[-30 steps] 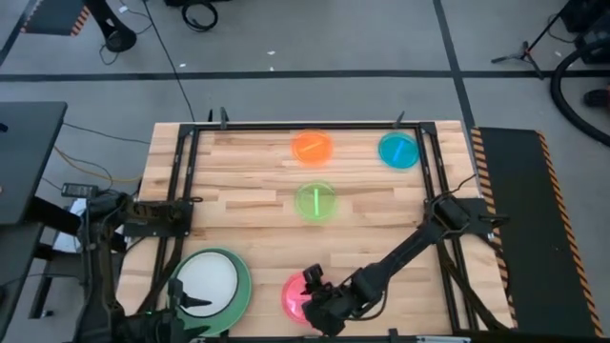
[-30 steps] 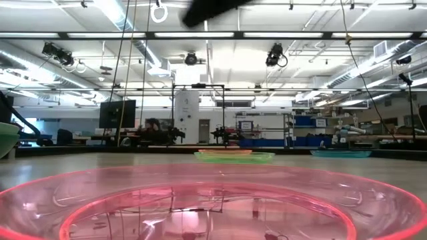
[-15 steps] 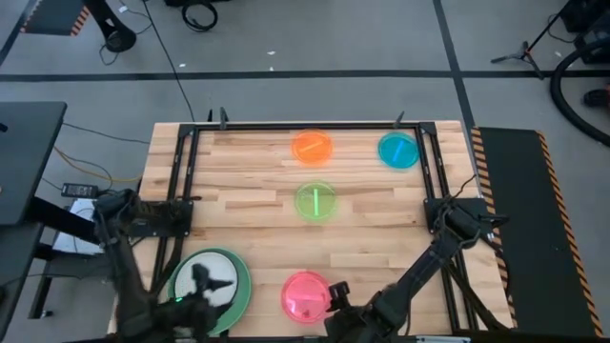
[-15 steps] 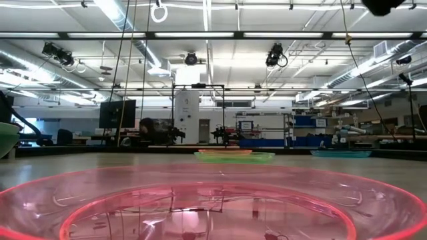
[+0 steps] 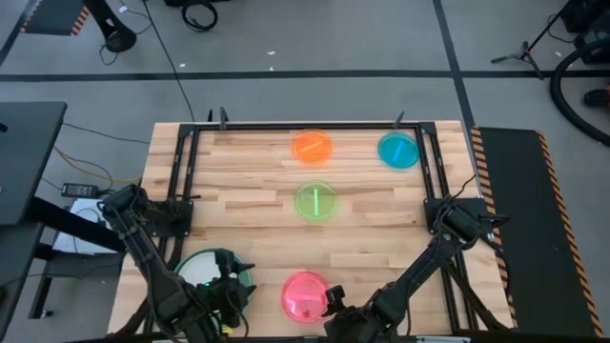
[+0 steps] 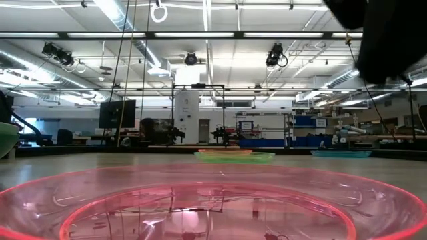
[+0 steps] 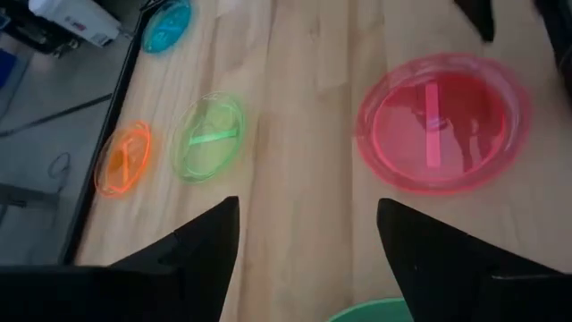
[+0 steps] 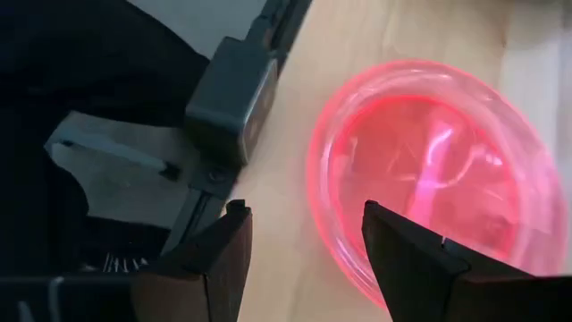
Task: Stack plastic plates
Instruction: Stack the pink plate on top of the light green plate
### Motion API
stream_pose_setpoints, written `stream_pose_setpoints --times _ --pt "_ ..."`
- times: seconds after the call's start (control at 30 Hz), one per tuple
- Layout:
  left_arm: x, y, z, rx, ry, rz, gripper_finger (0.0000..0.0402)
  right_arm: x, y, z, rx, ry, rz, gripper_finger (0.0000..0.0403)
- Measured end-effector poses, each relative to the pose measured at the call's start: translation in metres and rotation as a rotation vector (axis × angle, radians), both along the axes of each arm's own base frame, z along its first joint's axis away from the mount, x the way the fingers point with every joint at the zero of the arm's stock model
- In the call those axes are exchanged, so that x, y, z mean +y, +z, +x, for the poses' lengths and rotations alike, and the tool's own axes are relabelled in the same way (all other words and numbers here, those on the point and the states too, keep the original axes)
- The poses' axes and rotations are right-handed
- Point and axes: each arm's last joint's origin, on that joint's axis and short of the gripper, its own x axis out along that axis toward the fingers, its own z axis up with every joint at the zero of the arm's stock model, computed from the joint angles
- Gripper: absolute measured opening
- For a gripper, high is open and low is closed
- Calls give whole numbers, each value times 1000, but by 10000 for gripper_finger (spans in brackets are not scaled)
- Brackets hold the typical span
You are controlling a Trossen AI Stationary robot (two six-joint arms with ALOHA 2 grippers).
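Note:
A pink plate [image 5: 305,295] lies flat on the table near the front edge; it also fills the low view [image 6: 207,207]. A white plate [image 5: 195,270] lies on a large green plate [image 5: 246,278] at the front left. Lime [image 5: 315,202], orange [image 5: 313,147] and cyan [image 5: 398,151] plates lie flat farther back. My left gripper [image 5: 232,284] is open over the green plate's right side, facing the pink plate [image 7: 442,121]. My right gripper [image 5: 334,301] is open just right of the pink plate [image 8: 438,179]. Black and purple plates do not show.
A black metal frame [image 5: 187,171] runs along the table's left, far and right sides. A yellow-and-black striped edge [image 5: 481,191] lies to the right. Bare wood [image 5: 381,219] lies between the plates. A dark arm part [image 6: 380,33] hangs at the low view's upper right.
My right gripper has drawn back off the pink plate toward the table's right and near edge; the plate stays flat on the table. My left gripper has swung toward the right, across the white and green plates, toward the pink plate.

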Motion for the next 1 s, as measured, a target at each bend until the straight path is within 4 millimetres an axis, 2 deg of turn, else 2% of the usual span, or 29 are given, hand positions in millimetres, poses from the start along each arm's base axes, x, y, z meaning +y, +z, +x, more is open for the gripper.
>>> stream_pose_setpoints --times 0.23,0.4,0.53,0.77,1.0 --pt "-10 0 -15 -20 -12 -34 270 -14 -27 -10 -11 46 -163 220" --pt "-16 0 -24 -27 -26 -52 270 -26 -38 -9 16 128 -250 218" --pt "-18 0 -28 -40 -9 -84 270 -35 -41 -5 24 176 -309 201" --pt "-20 -1 -31 -48 10 -126 270 -49 -43 5 32 176 -337 134" --pt "-22 -1 -34 -41 -1 -128 270 -61 -44 14 47 135 -321 37"
